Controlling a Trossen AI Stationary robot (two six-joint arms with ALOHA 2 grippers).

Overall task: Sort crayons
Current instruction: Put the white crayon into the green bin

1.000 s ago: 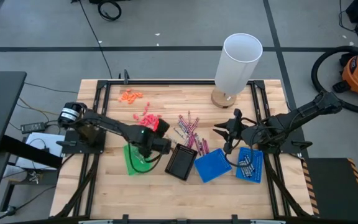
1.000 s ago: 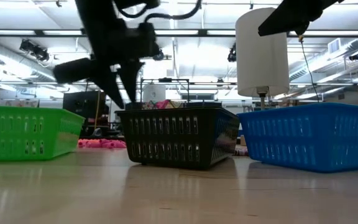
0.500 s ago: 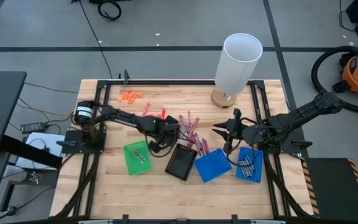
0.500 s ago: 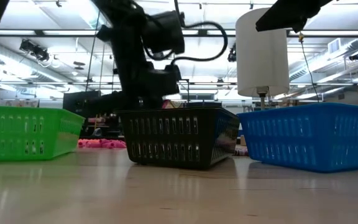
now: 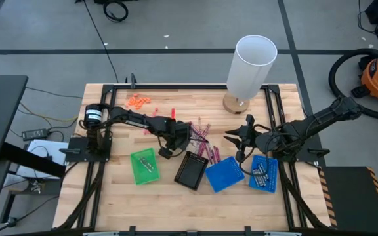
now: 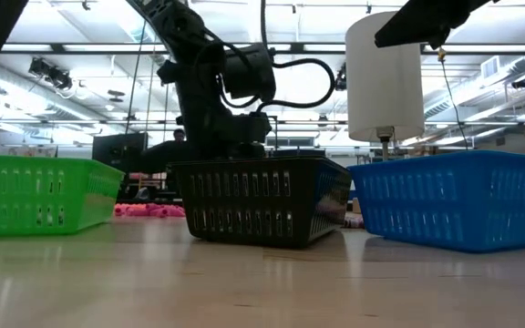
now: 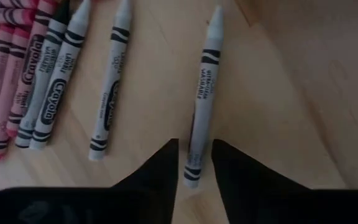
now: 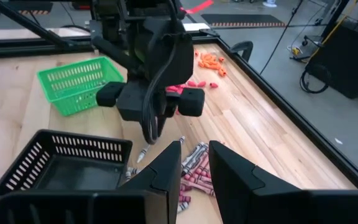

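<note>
Both arms are dark, jointed, matte black. The left arm (image 5: pixel 136 120) carries a looping black cable and a silver-capped base joint. The right arm (image 5: pixel 307 128) is likewise black.

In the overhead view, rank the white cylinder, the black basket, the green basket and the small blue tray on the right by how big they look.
1. White cylinder, though it stands tall and nearer the camera, which may inflate it.
2. Black basket and green basket: these look alike, so I won't rank them.
3. Small blue tray.

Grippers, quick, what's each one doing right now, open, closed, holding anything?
Left gripper: fingers either side of a grey crayon on the table, grip not yet clear.
Right gripper: open, empty, waiting above the blue trays.
</note>
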